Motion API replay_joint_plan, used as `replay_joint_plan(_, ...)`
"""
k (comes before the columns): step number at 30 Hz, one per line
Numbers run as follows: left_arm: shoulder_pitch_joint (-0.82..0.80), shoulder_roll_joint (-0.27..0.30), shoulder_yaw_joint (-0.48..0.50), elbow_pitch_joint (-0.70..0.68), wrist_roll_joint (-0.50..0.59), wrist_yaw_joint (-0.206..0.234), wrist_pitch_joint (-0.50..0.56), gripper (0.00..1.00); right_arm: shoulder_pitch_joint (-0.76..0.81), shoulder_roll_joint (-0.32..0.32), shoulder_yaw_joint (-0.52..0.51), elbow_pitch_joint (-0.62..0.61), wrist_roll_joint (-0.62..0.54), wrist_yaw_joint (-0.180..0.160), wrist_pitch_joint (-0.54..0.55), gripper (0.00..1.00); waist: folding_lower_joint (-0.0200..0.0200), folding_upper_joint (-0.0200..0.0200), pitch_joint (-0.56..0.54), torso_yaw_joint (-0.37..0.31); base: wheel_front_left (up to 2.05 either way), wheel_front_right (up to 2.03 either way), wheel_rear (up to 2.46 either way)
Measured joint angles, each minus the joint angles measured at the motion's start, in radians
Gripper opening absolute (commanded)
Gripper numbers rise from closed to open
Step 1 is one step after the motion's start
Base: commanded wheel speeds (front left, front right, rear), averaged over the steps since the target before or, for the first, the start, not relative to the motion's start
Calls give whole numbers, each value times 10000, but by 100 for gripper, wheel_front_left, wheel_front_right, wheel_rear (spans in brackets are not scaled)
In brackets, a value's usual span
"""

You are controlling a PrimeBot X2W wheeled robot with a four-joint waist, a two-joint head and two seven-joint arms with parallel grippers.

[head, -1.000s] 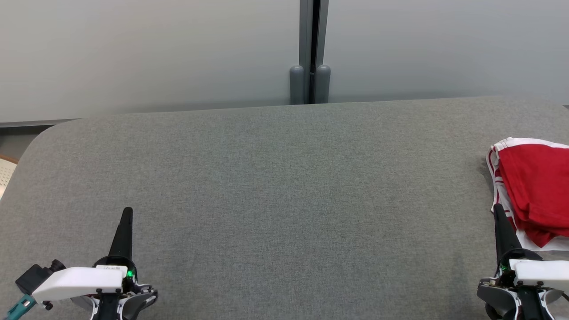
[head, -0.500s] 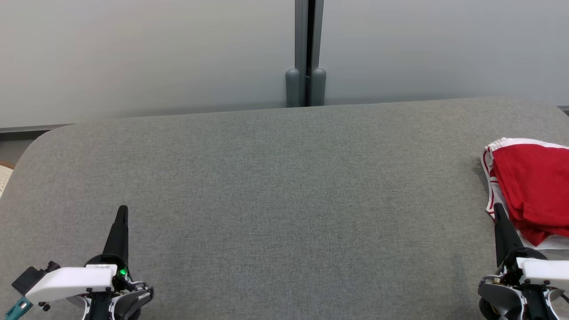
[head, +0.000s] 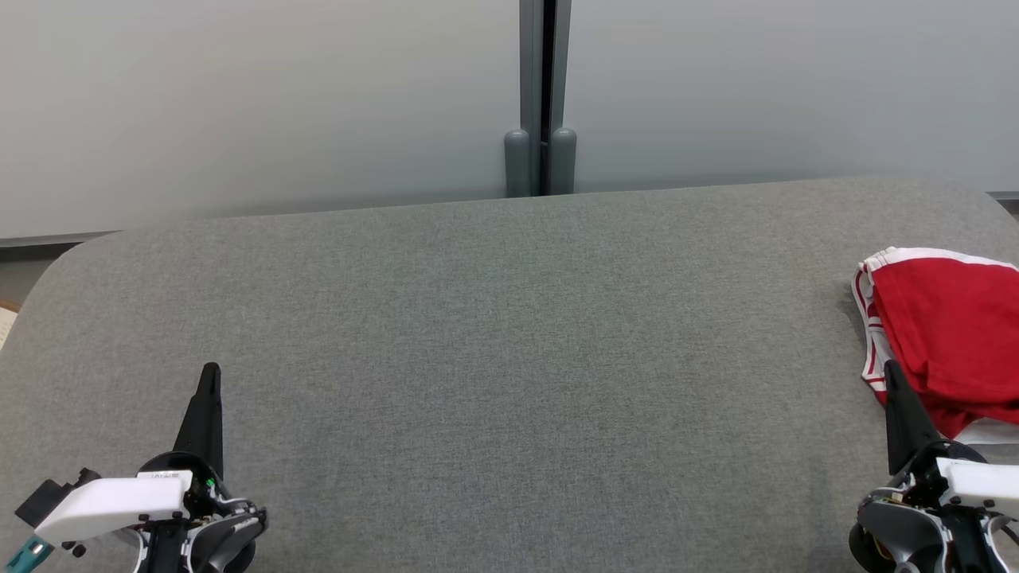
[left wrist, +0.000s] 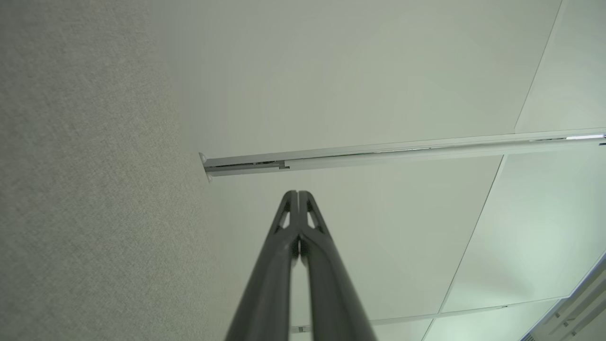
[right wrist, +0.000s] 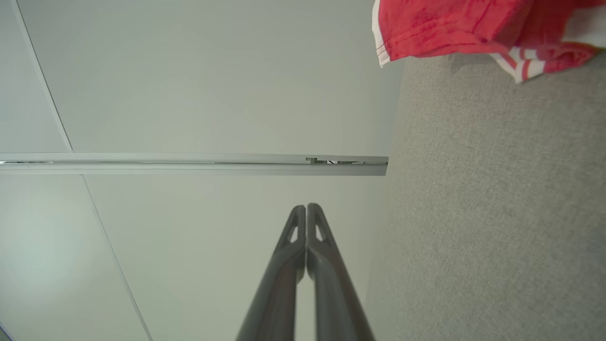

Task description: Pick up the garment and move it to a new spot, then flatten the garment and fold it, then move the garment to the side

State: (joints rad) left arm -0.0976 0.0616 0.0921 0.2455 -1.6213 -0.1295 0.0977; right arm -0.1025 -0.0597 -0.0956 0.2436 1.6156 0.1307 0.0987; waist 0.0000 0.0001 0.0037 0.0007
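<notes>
Lower left of head view: left gripper (head: 209, 376), fingers pressed together, empty, over grey fabric table (head: 509, 358). Top centre: grey post (head: 541, 87) between pale wall panels. Lower right: right gripper (head: 892, 374), fingers together too, empty. Right edge, mid-height: red garment (head: 947, 334) with white trim, bunched on the table, cut off by the frame; right wrist view shows it clear of the fingertips

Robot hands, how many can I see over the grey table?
2. The left hand is at the head view's lower left, over bare grey table; the right hand is at the lower right, by the red garment. Both are shut.
</notes>
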Motion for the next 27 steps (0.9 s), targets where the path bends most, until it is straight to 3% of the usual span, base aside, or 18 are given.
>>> replay_joint_plan(27, -33, -38, 73, -4, -38, 0, 65, 0, -4, 29, -69, 8, 86, 0, 59, 0, 0, 0, -6, -8, 0, 0, 0)
